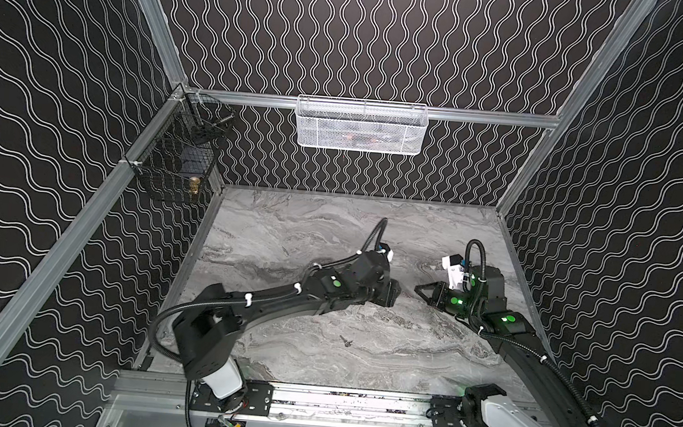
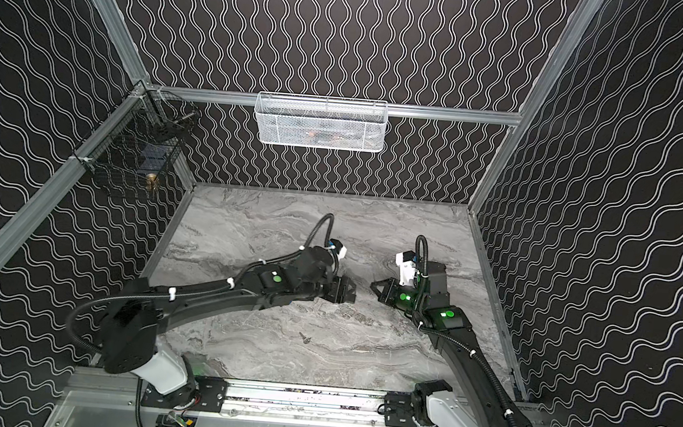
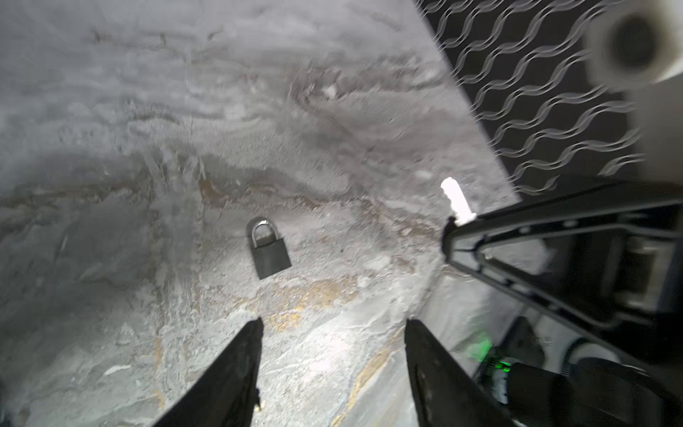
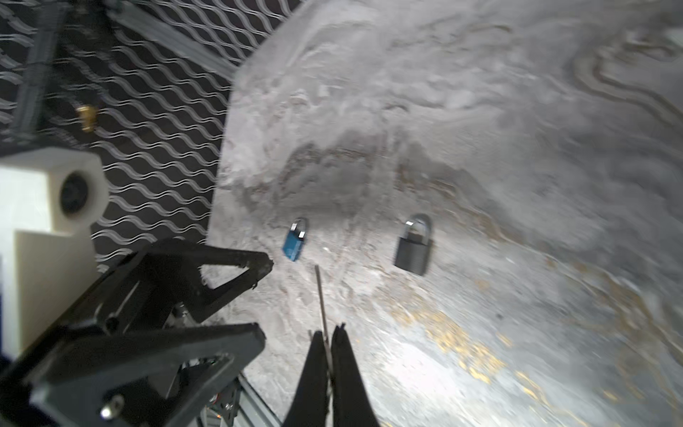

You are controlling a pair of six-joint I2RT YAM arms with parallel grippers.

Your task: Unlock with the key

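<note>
Metal key (image 4: pixel 320 295) — along right fingers (image 4: pixel 314 369); tip outward

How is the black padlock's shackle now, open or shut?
Shut, it seems: both shackle legs of the black padlock enter its body in both wrist views.

I'm looking at a robotics lab cell: aluminium framing (image 1: pixel 485 117) is boxing in wave-patterned walls (image 1: pixel 366 37), robot arms (image 1: pixel 283 297) are reaching over a marble-look tabletop (image 1: pixel 288 227), and a mesh basket (image 1: pixel 359 126) is hanging beyond the left gripper (image 2: pixel 353 292).
</note>
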